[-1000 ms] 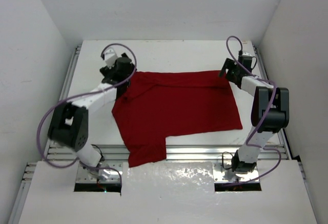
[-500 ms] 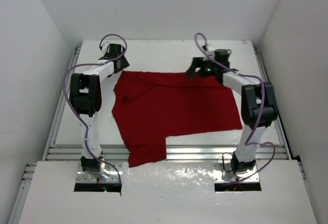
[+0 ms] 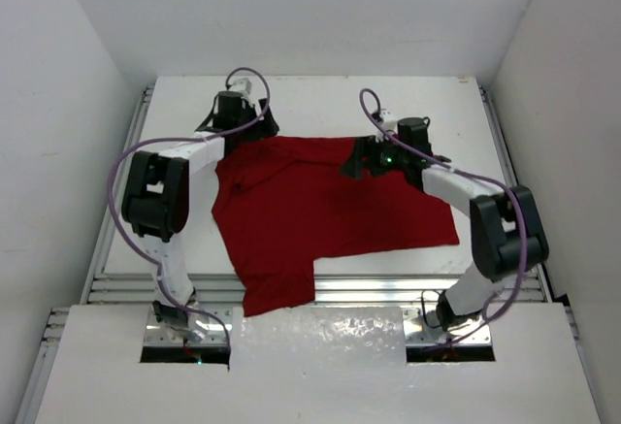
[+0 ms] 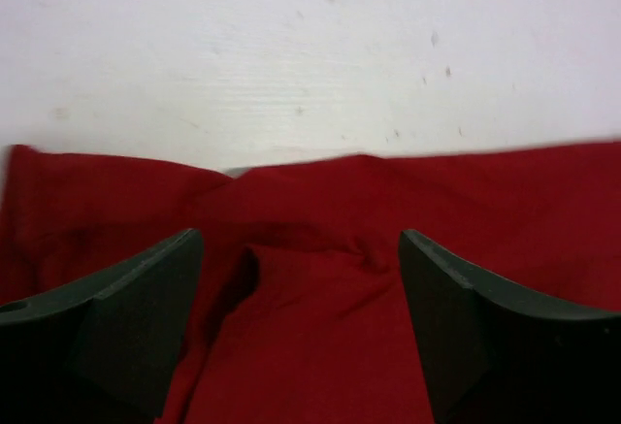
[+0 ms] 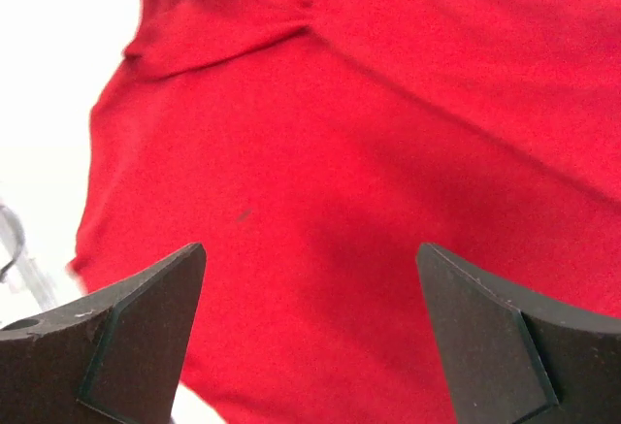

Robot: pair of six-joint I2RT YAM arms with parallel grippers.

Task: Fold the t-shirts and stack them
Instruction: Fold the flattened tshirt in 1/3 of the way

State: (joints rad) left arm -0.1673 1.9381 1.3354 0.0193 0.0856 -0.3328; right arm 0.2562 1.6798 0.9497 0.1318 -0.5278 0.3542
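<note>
The dark red t-shirt [image 3: 330, 212] lies spread on the white table [image 3: 320, 99], one sleeve reaching over the near rail. My left gripper [image 3: 243, 125] is open and empty at the shirt's far left edge. In the left wrist view [image 4: 301, 249] its fingers [image 4: 126, 317] straddle a small fold in the cloth [image 4: 310, 298] near that edge. My right gripper [image 3: 357, 164] is open and empty above the shirt's far edge near the middle. In the right wrist view [image 5: 310, 259] flat red cloth [image 5: 369, 133] fills the space between the fingers [image 5: 485, 337].
White walls close in the table on the left, back and right. Metal rails [image 3: 388, 288] run along the near edge, and side rails along the left and right. Purple cables [image 3: 126, 167] loop off both arms. Bare white table shows beyond the shirt [image 4: 310, 55].
Both arms swung inward along the shirt's far edge: the left gripper moved right, the right gripper moved left from the far right corner to above the cloth. The shirt lies as before.
</note>
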